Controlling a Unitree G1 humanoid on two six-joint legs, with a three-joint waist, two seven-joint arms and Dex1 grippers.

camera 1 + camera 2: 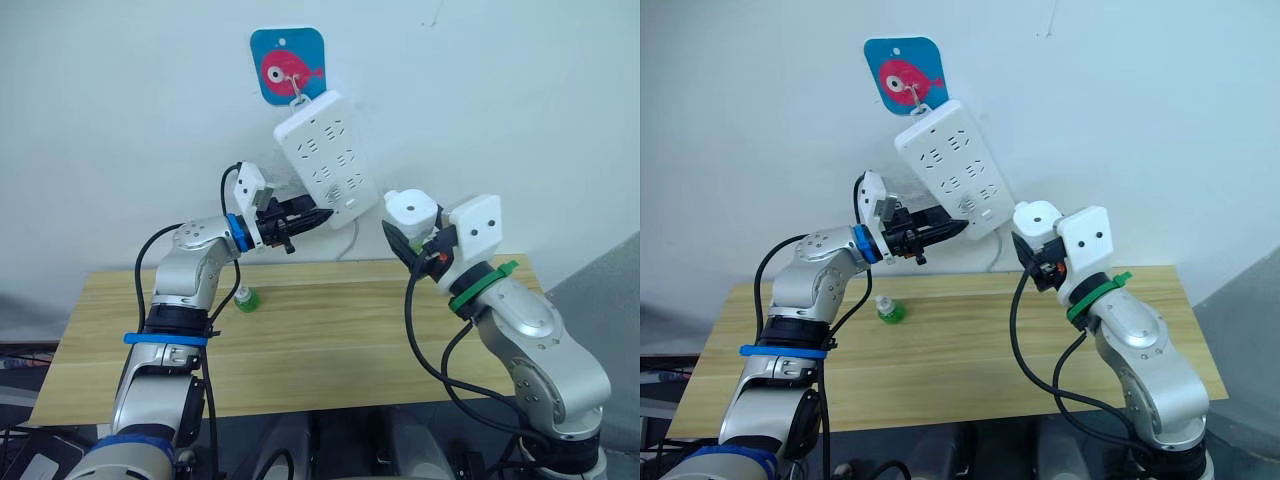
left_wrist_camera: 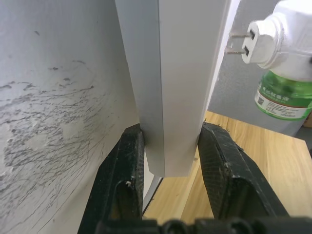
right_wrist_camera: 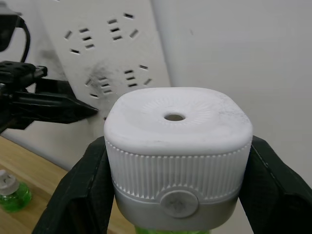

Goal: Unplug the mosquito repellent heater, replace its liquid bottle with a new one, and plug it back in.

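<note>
A plain white wall [image 1: 520, 110] fills the background, scuffed with grey marks in places. A blue square hook plate with a pink fish [image 1: 288, 64] is stuck high on it. Against the wall stands a light wooden table [image 1: 330, 340] with a pale grain. Lighting is even and soft.

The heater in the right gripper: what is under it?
Under the mosquito repellent heater a green liquid bottle is attached, label visible. Its wick is hidden inside the heater. The right gripper covers the heater's sides.
</note>
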